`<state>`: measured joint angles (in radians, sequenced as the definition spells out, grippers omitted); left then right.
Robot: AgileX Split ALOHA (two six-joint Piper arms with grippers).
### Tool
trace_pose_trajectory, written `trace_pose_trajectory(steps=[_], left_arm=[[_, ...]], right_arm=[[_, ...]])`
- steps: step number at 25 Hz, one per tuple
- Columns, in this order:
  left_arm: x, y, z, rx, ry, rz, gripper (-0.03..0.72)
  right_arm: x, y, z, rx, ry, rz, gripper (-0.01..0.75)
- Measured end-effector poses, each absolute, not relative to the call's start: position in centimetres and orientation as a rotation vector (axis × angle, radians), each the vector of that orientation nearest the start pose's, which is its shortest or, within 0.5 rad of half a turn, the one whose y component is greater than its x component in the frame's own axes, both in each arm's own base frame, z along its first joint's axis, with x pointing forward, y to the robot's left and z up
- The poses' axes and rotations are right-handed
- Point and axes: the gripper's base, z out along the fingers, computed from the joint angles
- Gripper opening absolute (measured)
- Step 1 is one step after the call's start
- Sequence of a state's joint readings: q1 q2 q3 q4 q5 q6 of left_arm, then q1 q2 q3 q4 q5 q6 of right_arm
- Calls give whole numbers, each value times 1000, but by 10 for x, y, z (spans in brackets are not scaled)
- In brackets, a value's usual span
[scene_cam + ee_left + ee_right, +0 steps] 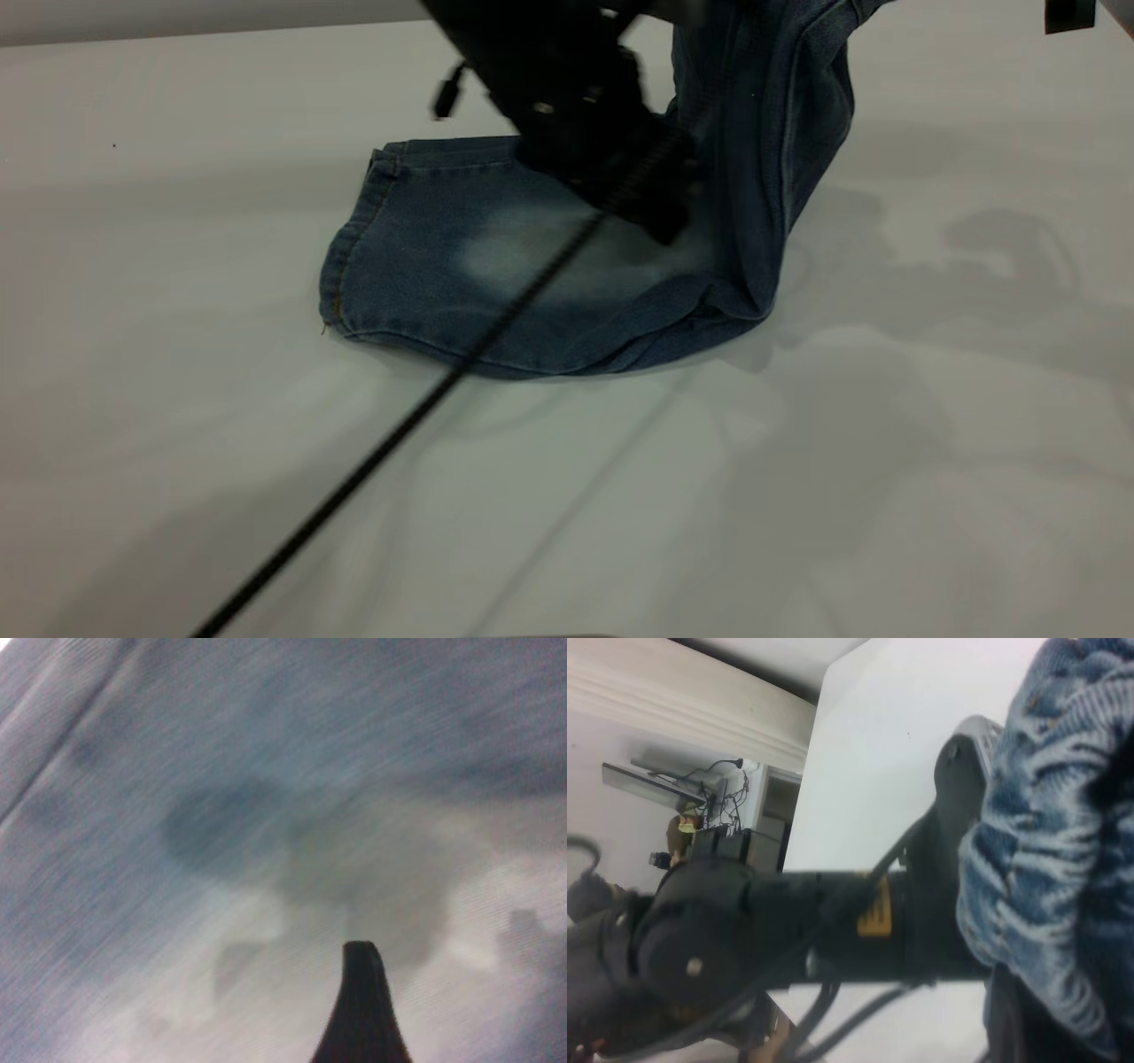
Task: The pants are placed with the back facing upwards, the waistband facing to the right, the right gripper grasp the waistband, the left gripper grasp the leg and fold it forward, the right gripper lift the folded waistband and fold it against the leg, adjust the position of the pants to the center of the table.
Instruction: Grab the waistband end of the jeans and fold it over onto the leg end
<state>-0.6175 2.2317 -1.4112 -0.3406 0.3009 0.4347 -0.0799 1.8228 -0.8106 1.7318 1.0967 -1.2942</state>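
Observation:
The blue denim pants lie folded on the white table. Their leg end rests flat, with its hem to the left and a faded pale patch in its middle. The right-hand part is pulled up steeply and leaves the exterior view at the top. My left gripper hovers low over the flat denim, and its wrist view is filled with faded denim. My right gripper is shut on the bunched waistband, held well above the table.
The left arm's black braided cable runs diagonally from the gripper to the table's near left. In the right wrist view the left arm, with a yellow label, crosses below. Past the table's edge stands a wall with cluttered shelves.

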Motion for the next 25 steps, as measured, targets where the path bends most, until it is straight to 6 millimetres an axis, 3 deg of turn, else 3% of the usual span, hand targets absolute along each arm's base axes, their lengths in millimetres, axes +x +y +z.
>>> trace_pose_trajectory(steps=[3, 7, 13, 16, 20, 25], left_arm=[[371, -255, 84, 934, 2482, -299, 505], [366, -257, 60, 963, 2524, -288, 505], [354, -279, 58, 1019, 2465, -294, 505], [356, -275, 63, 1012, 2475, -297, 503], [375, -245, 98, 936, 2480, -286, 498], [396, -189, 176, 761, 2414, -270, 497]], right_arm=[[317, 55, 177, 98, 2154, 1484, 69], [324, 55, 188, 53, 2115, 1484, 69], [328, 56, 194, 22, 2101, 1479, 69], [326, 56, 192, -4, 2121, 1473, 69], [325, 56, 192, -15, 2128, 1470, 69], [325, 58, 191, -20, 2130, 1470, 69]])
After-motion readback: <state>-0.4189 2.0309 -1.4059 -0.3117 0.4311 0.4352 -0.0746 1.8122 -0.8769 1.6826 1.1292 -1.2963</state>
